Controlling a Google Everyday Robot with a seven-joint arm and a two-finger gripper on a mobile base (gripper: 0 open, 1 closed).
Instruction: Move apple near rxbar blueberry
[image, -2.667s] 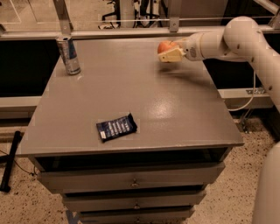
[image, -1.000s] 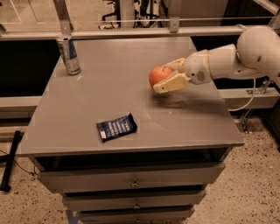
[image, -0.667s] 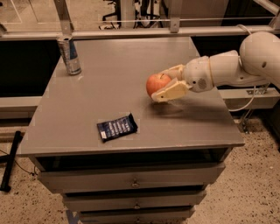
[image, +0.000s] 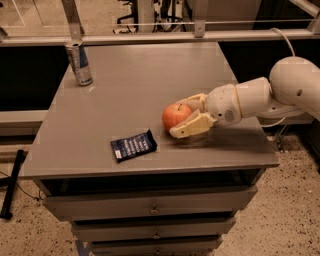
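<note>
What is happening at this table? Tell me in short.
A robot arm reaches in from the right, and its gripper is closed around the apple, low over the grey table. Whether the apple touches the top cannot be told. The rxbar blueberry lies flat a short way to the apple's left, apart from it. A drink can stands upright at the far left corner.

The grey rectangular counter (image: 150, 75) carries a tall silver-blue drink can (image: 80, 63) upright at its far left corner and a flat dark navy-blue snack bar wrapper (image: 133, 145) near its front edge. The end effector (image: 180, 118) grips the round red-orange apple (image: 174, 116) just right of the wrapper.
</note>
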